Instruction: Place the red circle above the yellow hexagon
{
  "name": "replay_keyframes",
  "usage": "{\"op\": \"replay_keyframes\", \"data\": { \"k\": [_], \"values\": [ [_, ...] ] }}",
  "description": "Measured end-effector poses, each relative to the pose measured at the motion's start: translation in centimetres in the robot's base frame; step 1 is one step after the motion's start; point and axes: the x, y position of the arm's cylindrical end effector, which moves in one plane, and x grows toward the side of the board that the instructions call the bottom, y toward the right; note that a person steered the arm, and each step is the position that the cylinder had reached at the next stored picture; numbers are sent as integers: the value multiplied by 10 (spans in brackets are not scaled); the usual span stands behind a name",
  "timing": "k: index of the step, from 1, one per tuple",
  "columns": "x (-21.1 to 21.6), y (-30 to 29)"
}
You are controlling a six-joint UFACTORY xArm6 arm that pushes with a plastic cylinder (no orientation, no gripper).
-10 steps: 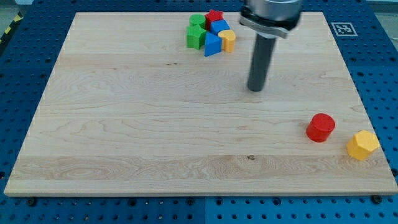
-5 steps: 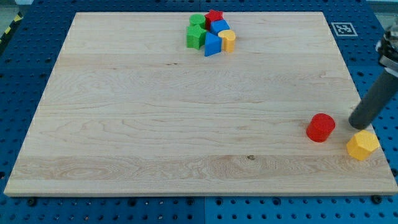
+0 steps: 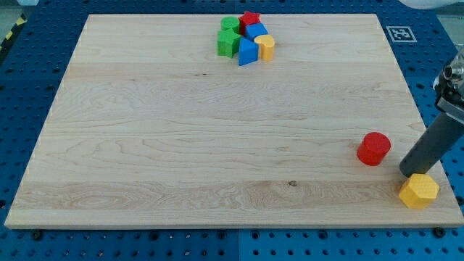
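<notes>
The red circle (image 3: 374,148) lies on the wooden board (image 3: 217,123) near the view's right edge. The yellow hexagon (image 3: 419,191) lies below and to the right of it, close to the board's bottom right corner. My tip (image 3: 408,172) stands right above the yellow hexagon, touching its upper left side, and a little to the lower right of the red circle. The rod leans up toward the view's right.
A tight cluster sits at the view's top centre: two green blocks (image 3: 228,40), a red star (image 3: 250,19), two blue blocks (image 3: 249,51) and a small yellow block (image 3: 266,47). A marker tag (image 3: 399,32) sits at the board's top right corner.
My tip swept from the board's upper middle down to the right, past the red circle. It then pushed the yellow hexagon down toward the bottom edge. The red circle has not moved.
</notes>
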Motion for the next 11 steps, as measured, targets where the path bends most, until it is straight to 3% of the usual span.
{"op": "replay_keyframes", "data": {
  "k": [2,3,4,7,11],
  "values": [
    [-3,-76],
    [-39,-107],
    [-57,-110],
    [-59,-68],
    [-33,-35]
  ]
}}
